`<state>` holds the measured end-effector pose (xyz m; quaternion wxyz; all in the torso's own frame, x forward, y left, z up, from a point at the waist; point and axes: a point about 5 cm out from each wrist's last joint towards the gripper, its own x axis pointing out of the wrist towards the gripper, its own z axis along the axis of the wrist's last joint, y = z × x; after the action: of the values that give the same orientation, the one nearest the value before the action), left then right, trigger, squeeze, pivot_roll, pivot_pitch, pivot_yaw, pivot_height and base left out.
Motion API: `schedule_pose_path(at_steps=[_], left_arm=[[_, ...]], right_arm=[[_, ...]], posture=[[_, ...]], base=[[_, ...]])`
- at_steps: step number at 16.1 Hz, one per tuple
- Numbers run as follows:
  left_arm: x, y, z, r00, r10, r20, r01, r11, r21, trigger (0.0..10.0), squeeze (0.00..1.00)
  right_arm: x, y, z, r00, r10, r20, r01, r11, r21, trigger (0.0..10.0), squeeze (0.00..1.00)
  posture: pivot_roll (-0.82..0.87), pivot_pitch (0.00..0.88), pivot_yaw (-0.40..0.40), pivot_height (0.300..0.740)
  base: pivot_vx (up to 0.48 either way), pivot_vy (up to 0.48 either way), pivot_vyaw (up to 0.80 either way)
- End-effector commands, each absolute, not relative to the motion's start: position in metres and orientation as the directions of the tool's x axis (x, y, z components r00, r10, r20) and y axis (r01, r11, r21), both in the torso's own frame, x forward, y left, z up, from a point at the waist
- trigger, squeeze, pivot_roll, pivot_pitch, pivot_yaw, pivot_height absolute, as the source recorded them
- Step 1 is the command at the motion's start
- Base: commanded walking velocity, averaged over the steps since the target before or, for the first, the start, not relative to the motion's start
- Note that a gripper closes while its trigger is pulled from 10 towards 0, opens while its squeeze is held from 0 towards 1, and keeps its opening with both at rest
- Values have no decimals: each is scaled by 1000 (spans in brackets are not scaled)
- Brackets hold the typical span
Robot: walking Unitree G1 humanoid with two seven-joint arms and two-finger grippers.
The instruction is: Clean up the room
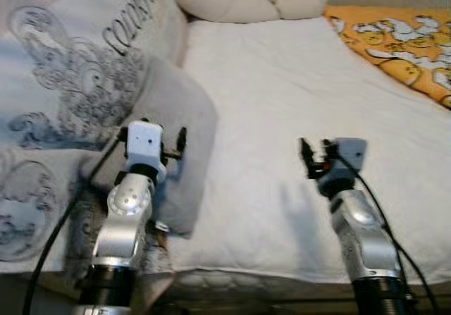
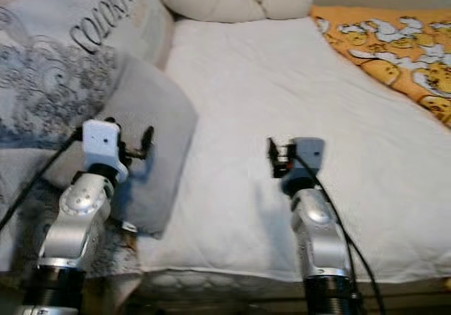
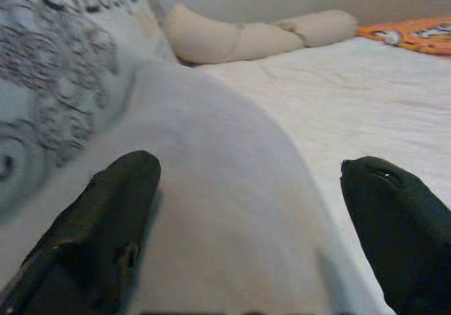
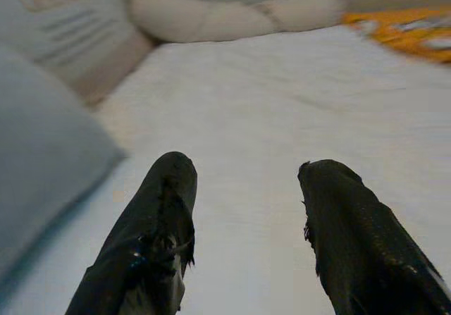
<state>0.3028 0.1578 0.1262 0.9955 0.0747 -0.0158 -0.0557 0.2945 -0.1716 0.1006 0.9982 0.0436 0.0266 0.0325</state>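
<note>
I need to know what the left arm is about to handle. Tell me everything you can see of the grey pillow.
The grey pillow is plain, soft-looking fabric with rounded corners, no print visible. It lies tilted on the left side of the bed, its upper part leaning against the patterned bedding, its lower edge resting on the white sheet near the mattress edge. The left gripper hovers open just over it, fingers either side of its rounded surface; contact cannot be told.

Two head cameras look forward and down over a white bed. Each wrist camera looks low along its fingers toward 12 o'clock, sharing the cream bolster.
</note>
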Motion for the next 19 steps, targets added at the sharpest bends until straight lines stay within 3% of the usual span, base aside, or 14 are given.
schedule_pose_path(at_steps=[1,11,14,19], left_arm=[[303,160,127,993,-111,28,106,981,162,10000,741],[306,166,121,998,-58,18,55,990,126,10000,741],[305,161,119,997,-73,12,71,989,126,10000,741],[307,163,120,997,-74,10,72,988,140,10000,745]], right_arm=[[297,-166,103,996,81,-35,-78,993,87,10000,0],[296,-167,102,997,64,-43,-64,998,5,10000,0],[297,-170,103,998,46,-43,-44,998,48,10000,0],[299,-173,102,998,12,-54,-6,993,120,10000,0]], posture=[[-31,0,-2,740],[-59,0,27,740],[-51,0,27,740],[-46,0,29,740]], base=[[0,-304,0],[0,-304,61],[0,-303,771],[0,-303,0]])
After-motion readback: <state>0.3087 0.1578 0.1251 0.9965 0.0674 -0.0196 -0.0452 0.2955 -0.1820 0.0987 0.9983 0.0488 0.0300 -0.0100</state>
